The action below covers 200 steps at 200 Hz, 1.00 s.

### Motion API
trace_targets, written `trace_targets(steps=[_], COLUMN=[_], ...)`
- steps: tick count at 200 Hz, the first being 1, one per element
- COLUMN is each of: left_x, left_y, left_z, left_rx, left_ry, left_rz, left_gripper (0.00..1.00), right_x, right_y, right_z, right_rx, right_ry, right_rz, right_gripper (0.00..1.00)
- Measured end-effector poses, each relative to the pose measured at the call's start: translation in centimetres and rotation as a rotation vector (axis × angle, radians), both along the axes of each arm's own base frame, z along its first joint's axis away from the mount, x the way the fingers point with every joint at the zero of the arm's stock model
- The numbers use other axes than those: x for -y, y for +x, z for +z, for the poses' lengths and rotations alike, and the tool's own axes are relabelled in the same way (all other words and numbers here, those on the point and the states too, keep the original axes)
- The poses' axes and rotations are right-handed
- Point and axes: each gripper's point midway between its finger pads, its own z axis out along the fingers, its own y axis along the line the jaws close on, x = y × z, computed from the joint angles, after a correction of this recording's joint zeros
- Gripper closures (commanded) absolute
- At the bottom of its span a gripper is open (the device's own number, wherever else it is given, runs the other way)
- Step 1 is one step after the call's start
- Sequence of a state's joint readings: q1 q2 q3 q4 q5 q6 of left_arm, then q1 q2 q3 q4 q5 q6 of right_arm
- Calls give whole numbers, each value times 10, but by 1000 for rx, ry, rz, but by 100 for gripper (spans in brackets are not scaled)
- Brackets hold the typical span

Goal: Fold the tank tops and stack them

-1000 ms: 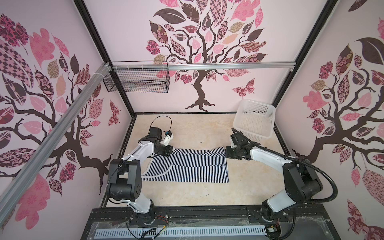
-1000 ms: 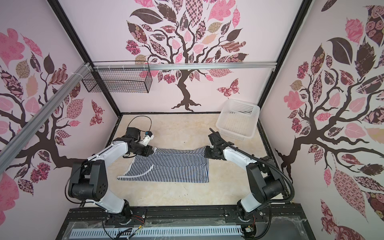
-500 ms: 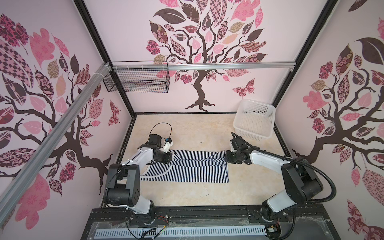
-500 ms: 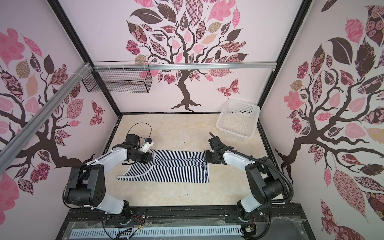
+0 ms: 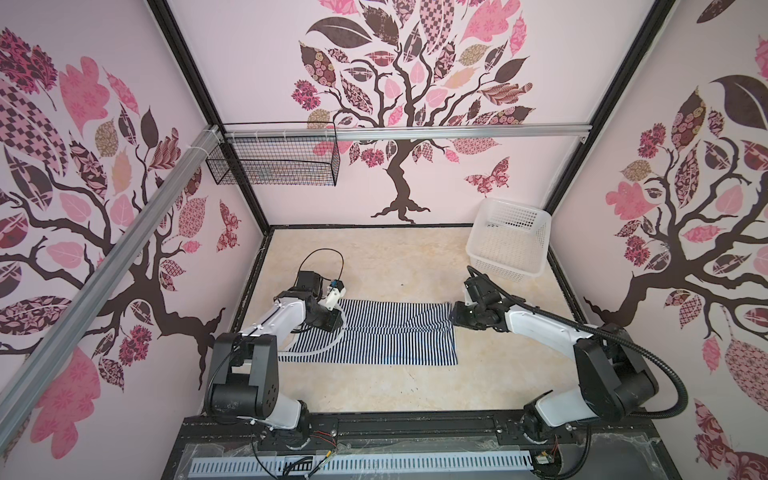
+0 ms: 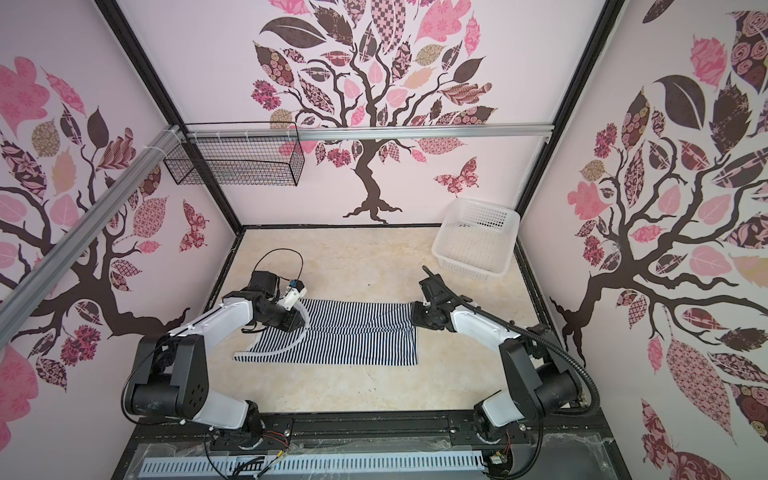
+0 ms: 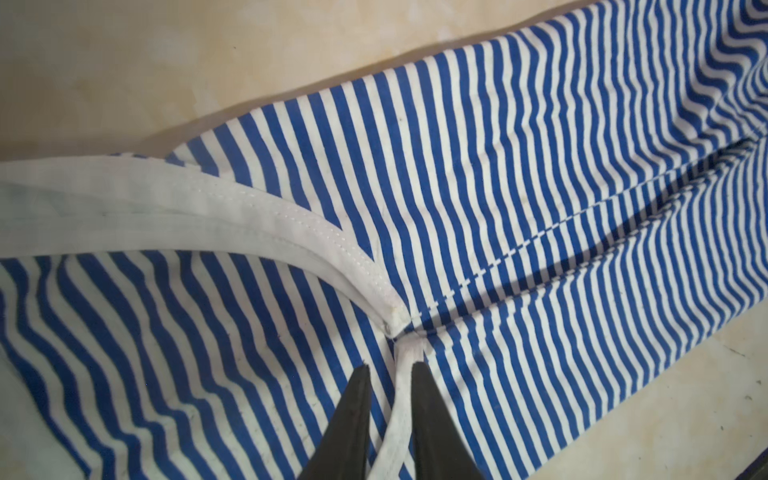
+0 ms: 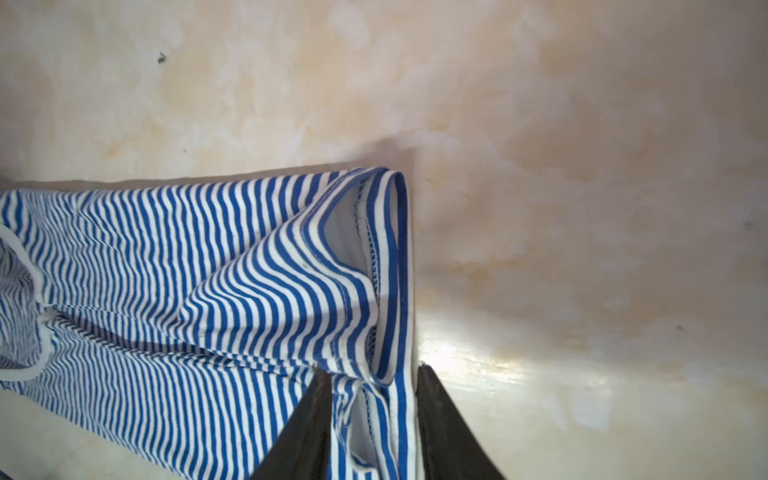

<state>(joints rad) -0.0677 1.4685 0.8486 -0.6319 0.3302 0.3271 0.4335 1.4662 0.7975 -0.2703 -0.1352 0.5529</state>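
Currently the tank top [image 5: 386, 336] lies flat at mid-table [image 5: 374, 257], stretched between both arms in both top views. Left gripper [image 7: 388, 368]: jaws slightly parted, straddling the white armhole trim [image 7: 399, 415] without clamping it. Right gripper [image 8: 374, 372]: jaws parted at the opposite end, with the folded hem [image 8: 390, 266] lying loose between them. The white basket [image 5: 507, 259] stands well apart in the far right corner.
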Motion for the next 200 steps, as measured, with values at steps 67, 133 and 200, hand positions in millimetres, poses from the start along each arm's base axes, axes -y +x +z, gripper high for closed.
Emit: trace_targets(steps=[67, 133, 200], left_x=[6, 35, 39], left_y=[4, 22, 21], left_z=[10, -13, -23], left_rx=[37, -43, -78], left_ry=[16, -43, -61], left_rz=[-27, -66, -66], left_gripper=[72, 72, 73], right_x=[-12, -26, -16], right_y=[33, 74, 56], right_z=[11, 0, -22], right_rx=[19, -18, -85], right_ry=[3, -12, -46], right_rz=[-29, -72, -87], right_gripper=[55, 63, 99])
